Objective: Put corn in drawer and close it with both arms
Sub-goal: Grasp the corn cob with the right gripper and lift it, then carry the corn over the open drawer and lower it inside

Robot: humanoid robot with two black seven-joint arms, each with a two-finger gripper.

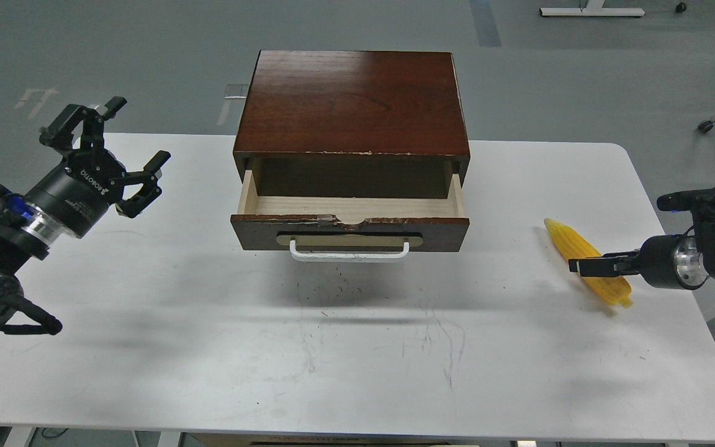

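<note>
The yellow corn [565,241] lies on the white table [332,360] at the right, tapered end pointing toward the cabinet. The drawer [351,231], with its white bar handle [348,253], stands pulled open and its pale wood inside [351,205] is empty. My right gripper [582,266] comes in from the right, low over the middle of the corn and crossing in front of it. It is seen edge-on as one thin dark bar. My left gripper [140,128] is open and empty, held above the table left of the cabinet.
The dark reddish-brown cabinet [351,99] sits at the back middle of the table. The table's right edge is to the right of the corn. A white stand base [590,11] is on the grey floor far behind.
</note>
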